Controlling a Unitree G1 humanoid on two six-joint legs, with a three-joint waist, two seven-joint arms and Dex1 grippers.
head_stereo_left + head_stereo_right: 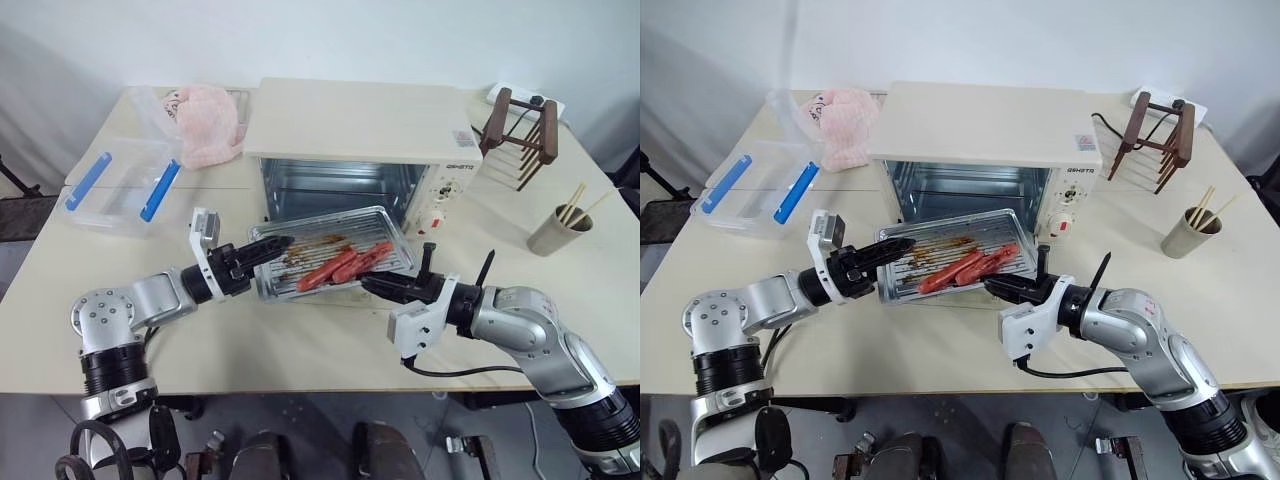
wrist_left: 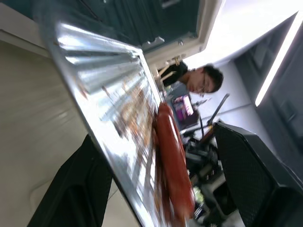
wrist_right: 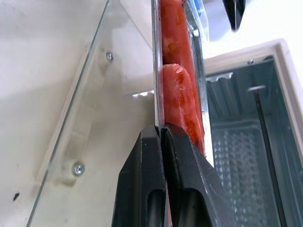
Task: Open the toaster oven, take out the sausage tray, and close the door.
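The cream-white toaster oven [image 1: 360, 125] stands at the back of the table with its shiny inside showing. Its glass door [image 3: 71, 94] is folded down flat in front of it. The silver sausage tray [image 1: 300, 262] hangs just outside the opening, above the door, with two reddish sausages [image 1: 345, 265] on it. My right gripper [image 1: 370, 284] is shut on the tray's near right rim. My left gripper [image 1: 275, 247] is open at the tray's left end, one finger [image 2: 80, 189] below the rim and the other finger [image 2: 255, 179] above it.
A clear plastic box with blue clips [image 1: 125, 185] and a pink cloth [image 1: 210, 125] lie at the back left. A wooden rack [image 1: 520, 135] and a cup of chopsticks [image 1: 560, 230] stand to the right of the oven. A person [image 2: 199, 80] is in the background.
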